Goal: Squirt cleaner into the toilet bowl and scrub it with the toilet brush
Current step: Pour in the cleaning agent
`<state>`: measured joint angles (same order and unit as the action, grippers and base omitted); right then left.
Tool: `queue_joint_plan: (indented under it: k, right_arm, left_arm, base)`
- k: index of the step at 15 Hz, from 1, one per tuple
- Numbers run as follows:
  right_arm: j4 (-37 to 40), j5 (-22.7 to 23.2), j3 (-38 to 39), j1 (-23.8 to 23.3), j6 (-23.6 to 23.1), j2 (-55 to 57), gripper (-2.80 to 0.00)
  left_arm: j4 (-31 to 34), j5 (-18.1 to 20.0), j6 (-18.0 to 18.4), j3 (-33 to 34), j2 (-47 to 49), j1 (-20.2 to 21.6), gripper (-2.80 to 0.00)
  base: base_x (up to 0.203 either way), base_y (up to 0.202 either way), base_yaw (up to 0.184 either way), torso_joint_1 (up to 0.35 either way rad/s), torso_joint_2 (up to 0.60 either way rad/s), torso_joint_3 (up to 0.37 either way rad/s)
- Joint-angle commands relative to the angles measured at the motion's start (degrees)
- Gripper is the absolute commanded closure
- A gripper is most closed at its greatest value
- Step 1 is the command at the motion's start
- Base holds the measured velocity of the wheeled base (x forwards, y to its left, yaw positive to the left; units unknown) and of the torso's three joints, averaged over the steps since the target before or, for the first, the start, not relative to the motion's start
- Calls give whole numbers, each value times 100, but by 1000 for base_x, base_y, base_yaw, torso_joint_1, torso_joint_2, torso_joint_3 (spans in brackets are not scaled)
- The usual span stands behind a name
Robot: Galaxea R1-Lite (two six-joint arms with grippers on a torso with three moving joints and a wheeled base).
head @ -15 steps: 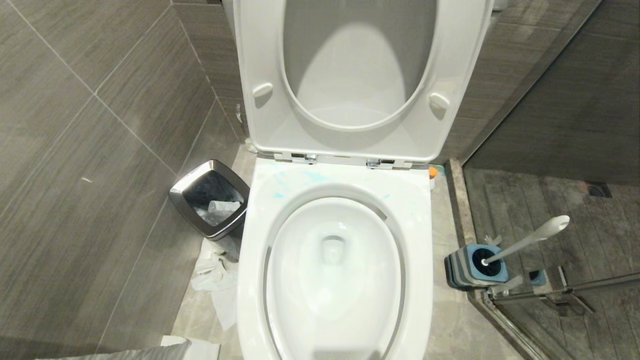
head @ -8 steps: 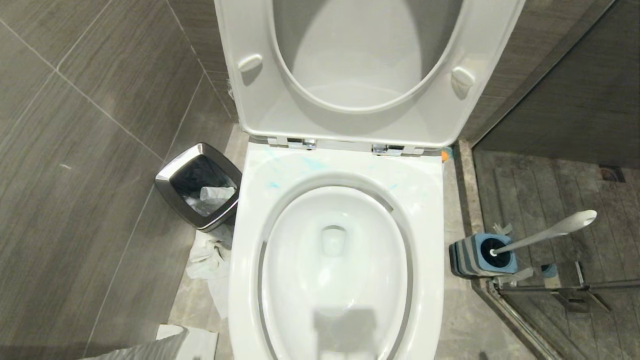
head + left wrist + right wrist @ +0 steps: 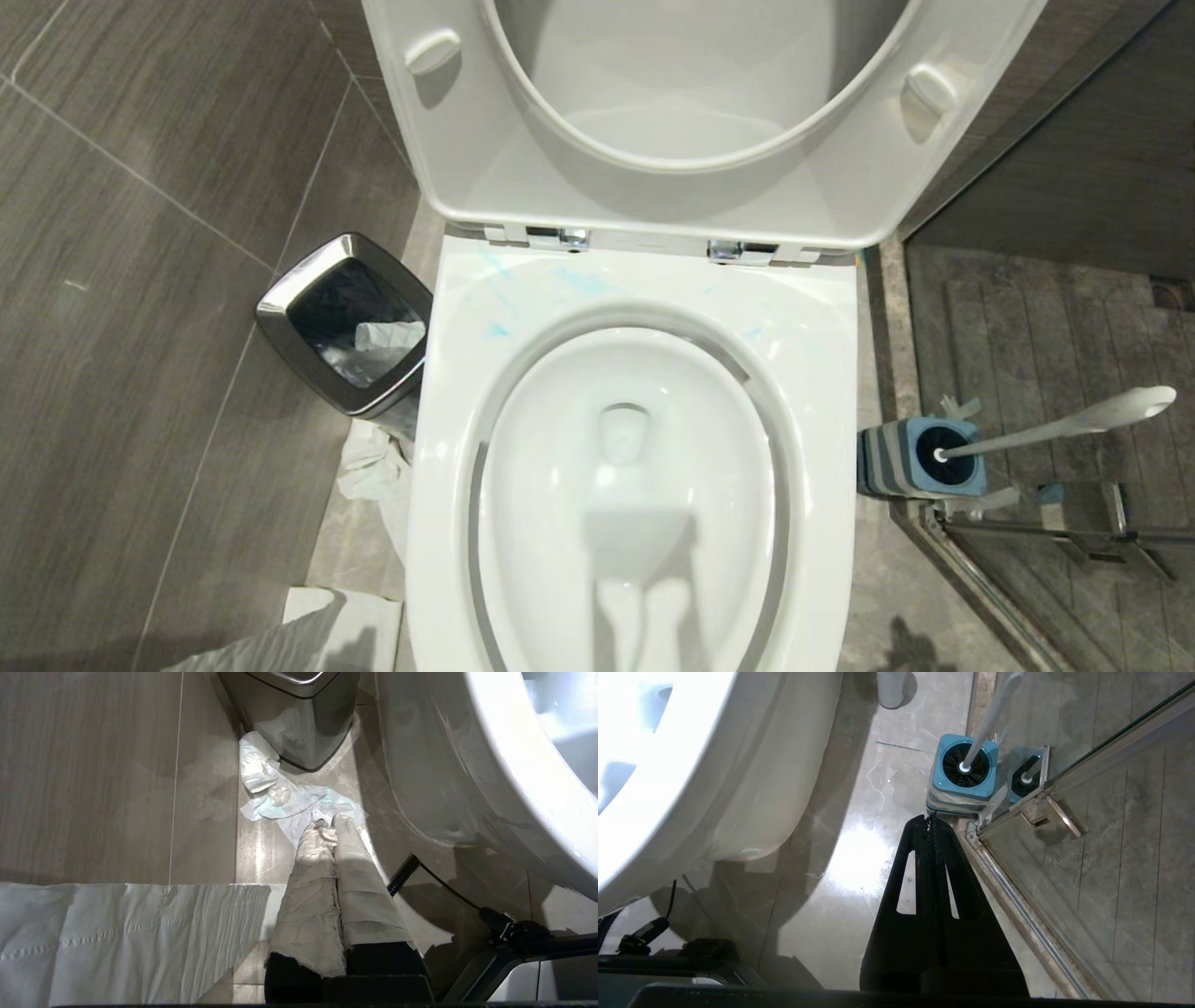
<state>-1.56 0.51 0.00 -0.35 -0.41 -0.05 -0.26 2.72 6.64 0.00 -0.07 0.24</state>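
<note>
The white toilet bowl (image 3: 822, 392) fills the middle of the head view, its seat and lid (image 3: 653, 201) raised. Turquoise smears (image 3: 579, 280) mark the rim behind the basin. To its right the toilet brush's white handle (image 3: 1055, 431) leans out of the blue-and-grey holder (image 3: 910, 459). My black right gripper (image 3: 930, 817) is shut and empty, pointing at the floor just short of that holder (image 3: 964, 772). My white-wrapped left gripper (image 3: 329, 822) is shut and empty over the floor left of the toilet. The cleaner is hidden in the head view. A whitish cylinder (image 3: 892, 688), its top cut off, stands by the toilet's base.
A square steel-rimmed bin (image 3: 345, 322) stands left of the toilet, with crumpled tissue (image 3: 289, 802) on the floor before it. A white paper sheet (image 3: 117, 933) lies nearer me. The glass shower door's metal rail (image 3: 1017, 905) runs close beside the brush holder. A black cable (image 3: 444, 886) hangs near the bowl.
The whole head view has shifted: the camera has come closer and lower over the bowl. My own shadow now falls in the bowl's near part. Nothing in the room has moved.
</note>
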Motion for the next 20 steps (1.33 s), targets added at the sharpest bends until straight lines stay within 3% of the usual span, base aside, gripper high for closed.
queue_joint_plan:
  k: [1, 20]
  right_arm:
    - [-2, 2, 70, 0, 3, -4, 0]
    - [-2, 2, 70, 0, -3, -4, 0]
  left_arm:
    - [0, 1, 4, 44, 7, 2, 0]
    - [0, 1, -5, 44, 7, 2, 0]
  base:
    - [0, 0, 0, 11, 2, -36]
    - [0, 0, 0, 1, 2, -122]
